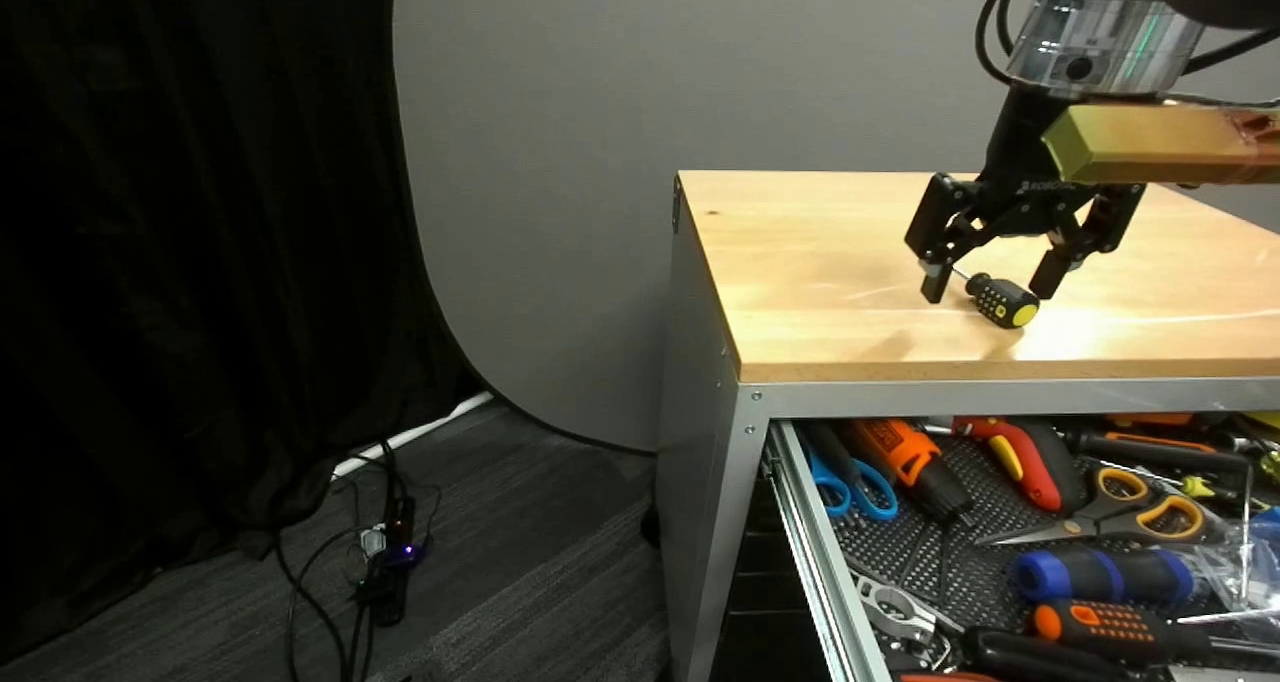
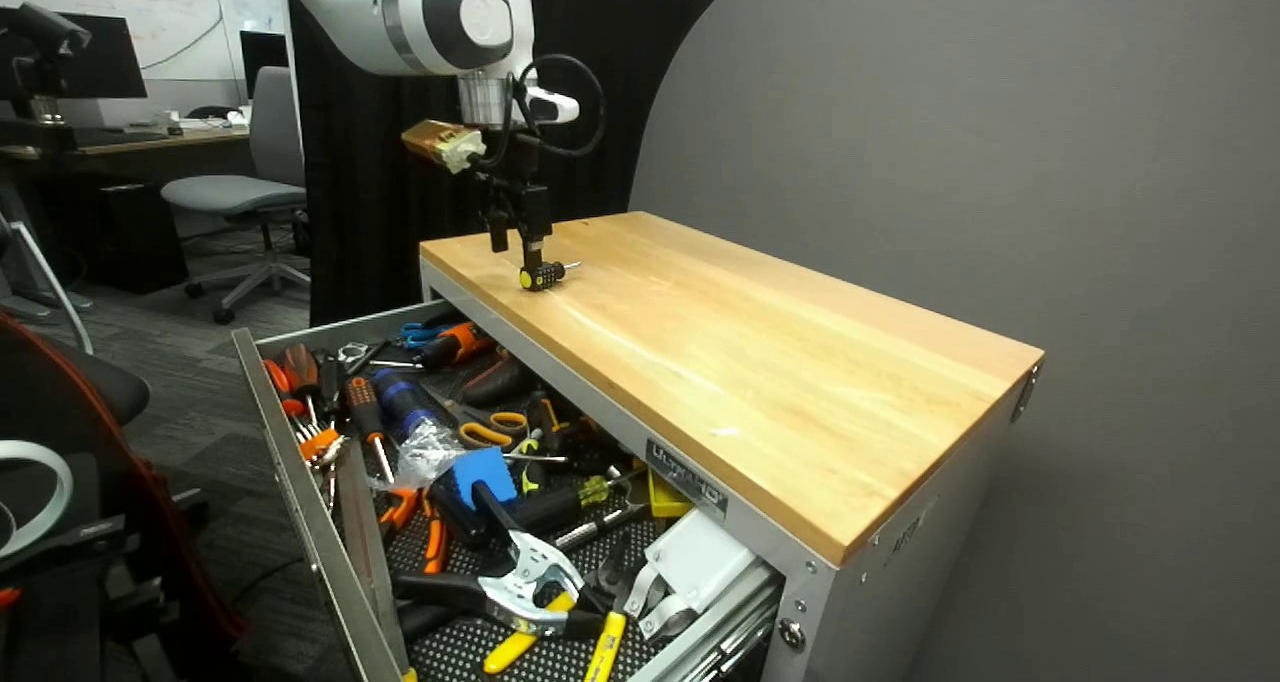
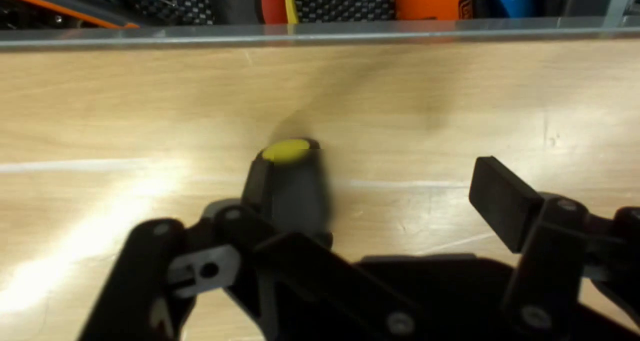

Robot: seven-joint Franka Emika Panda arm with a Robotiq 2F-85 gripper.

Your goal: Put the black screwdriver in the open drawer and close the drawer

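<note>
The black screwdriver (image 1: 1003,302) is short and stubby, with a yellow end cap. It lies on the wooden top near its front edge and also shows in an exterior view (image 2: 543,277). My gripper (image 1: 990,282) is open around it, fingertips low over the wood. In the wrist view, the handle (image 3: 297,191) is beside the left finger, with a wide gap to the right finger (image 3: 505,203); I cannot tell whether it touches. The shaft is hidden there. The open drawer (image 1: 815,552) is pulled out below the top; its front rail shows in an exterior view (image 2: 300,522).
The wooden cabinet top (image 2: 740,352) overhangs the back of the drawer. The drawer holds many tools, including scissors (image 1: 1120,512), a blue-handled tool (image 1: 1100,574) and a clamp (image 2: 535,577). A dark chair (image 2: 90,482) stands near the drawer front. A grey panel (image 1: 560,212) stands behind.
</note>
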